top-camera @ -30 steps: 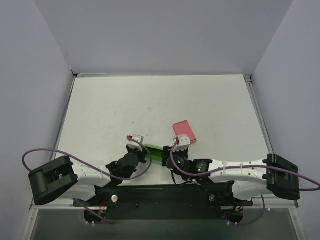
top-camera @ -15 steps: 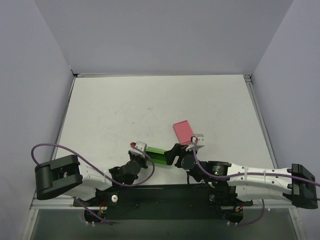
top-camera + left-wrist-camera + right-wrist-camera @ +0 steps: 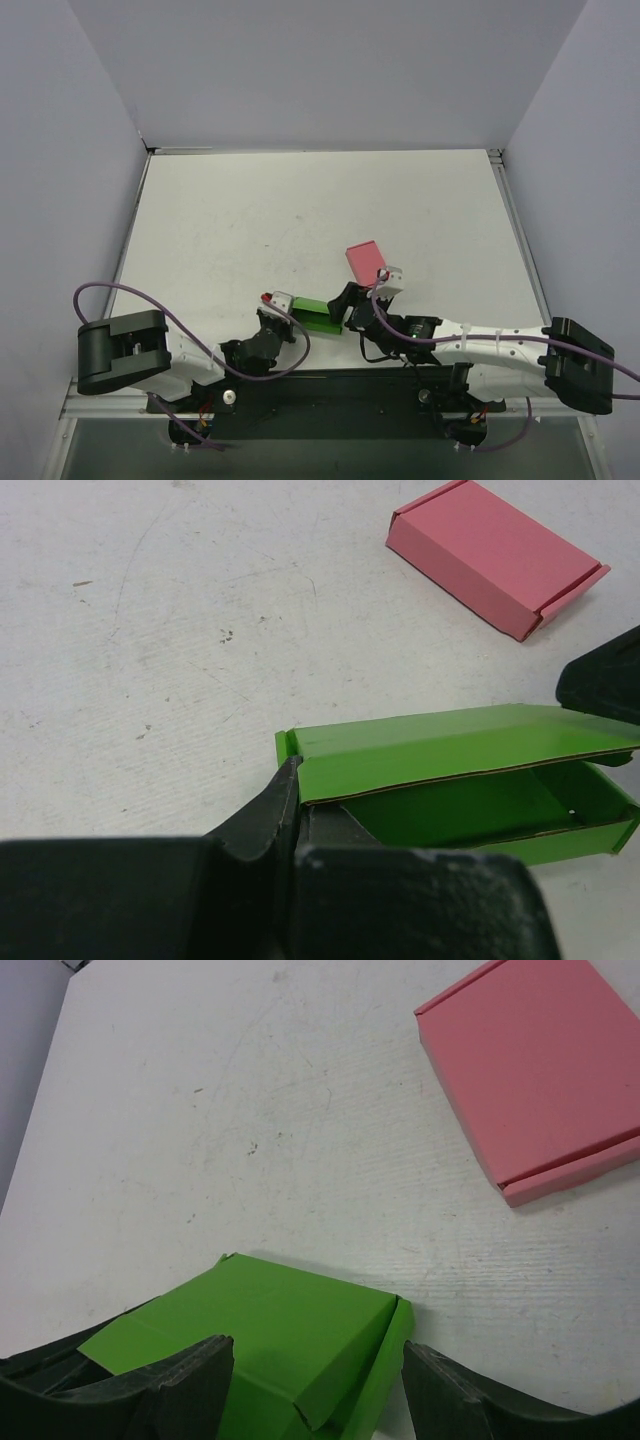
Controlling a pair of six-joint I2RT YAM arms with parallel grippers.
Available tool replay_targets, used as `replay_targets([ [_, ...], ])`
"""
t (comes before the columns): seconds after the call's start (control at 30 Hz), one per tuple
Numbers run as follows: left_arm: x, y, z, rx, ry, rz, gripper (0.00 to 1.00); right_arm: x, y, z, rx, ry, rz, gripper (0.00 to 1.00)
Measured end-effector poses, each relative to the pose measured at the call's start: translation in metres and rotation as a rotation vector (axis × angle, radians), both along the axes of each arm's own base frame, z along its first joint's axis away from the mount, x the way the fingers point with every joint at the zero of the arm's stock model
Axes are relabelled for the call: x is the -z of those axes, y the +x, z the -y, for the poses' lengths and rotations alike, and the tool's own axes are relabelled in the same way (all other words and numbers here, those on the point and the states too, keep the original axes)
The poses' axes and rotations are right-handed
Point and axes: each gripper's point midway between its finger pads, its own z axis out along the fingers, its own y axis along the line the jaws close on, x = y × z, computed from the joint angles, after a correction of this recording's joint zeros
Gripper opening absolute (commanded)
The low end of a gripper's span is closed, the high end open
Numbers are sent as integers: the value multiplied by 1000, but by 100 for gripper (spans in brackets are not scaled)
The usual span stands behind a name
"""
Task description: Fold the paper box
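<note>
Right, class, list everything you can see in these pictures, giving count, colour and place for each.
paper box: one, bright green, near table edge, between the grippers, partly open.
pink box: one, pink, flat on the table just beyond it.
table: one, white, under everything.
left gripper: one, black, shut on the paper box's end.
right gripper: one, black, open, astride the box's other end.

The top camera looks steeply down from above and behind the arm bases, taking in the whole worktop (image 3: 250, 210). Each wrist camera sits low and close: one behind the left hand (image 3: 290, 785) faces toward the far edge, one behind the right hand (image 3: 318, 1350) toward the far left corner. All three share the paper box (image 3: 450, 770) and pink box (image 3: 495, 555).
</note>
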Motion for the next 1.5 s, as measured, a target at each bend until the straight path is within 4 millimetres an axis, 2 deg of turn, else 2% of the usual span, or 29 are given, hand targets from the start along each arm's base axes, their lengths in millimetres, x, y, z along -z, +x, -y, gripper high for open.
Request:
replay_targets([
  [0.07,0,-1,0,0,-2,0,0,9,0,0,5,-8,-21,67],
  [0.1,0,-1,0,1,-2,0,6,13,-1,-1,7,-10,-33,66],
  [0.13,0,-1,0,3,-2,-2,16,18,-2,-2,12,-6,-46,66],
  [0.2,1,-2,0,10,3,-8,26,25,-3,-4,26,16,-70,63],
  [0.23,3,-3,0,17,10,-14,37,29,-4,-5,32,24,-83,63],
  [0.37,18,-14,-2,78,81,-67,58,52,-7,-2,71,34,-137,57],
  [0.47,24,-23,-5,118,109,-108,69,59,-5,-3,96,48,-154,55],
  [0.7,18,-43,-3,205,70,-211,75,62,-3,-5,115,46,-163,44],
  [0.93,-9,-55,-9,230,-18,-300,82,64,-3,-3,125,24,-170,34],
  [1.0,-17,-49,-17,206,-59,-323,82,63,-2,-4,127,21,-168,30],
  [1.1,-26,-25,-32,130,-124,-361,82,61,0,-6,123,11,-163,25],
  [1.2,-24,0,-47,58,-166,-427,78,60,0,-8,118,2,-159,24],
  [1.27,-16,11,-51,43,-178,-484,75,60,1,-9,116,-1,-159,23],
  [1.37,-1,15,-44,75,-174,-584,74,60,1,-9,114,-4,-157,23],
  [1.5,11,6,-27,169,-184,-668,68,60,1,-9,109,-11,-155,23],
])
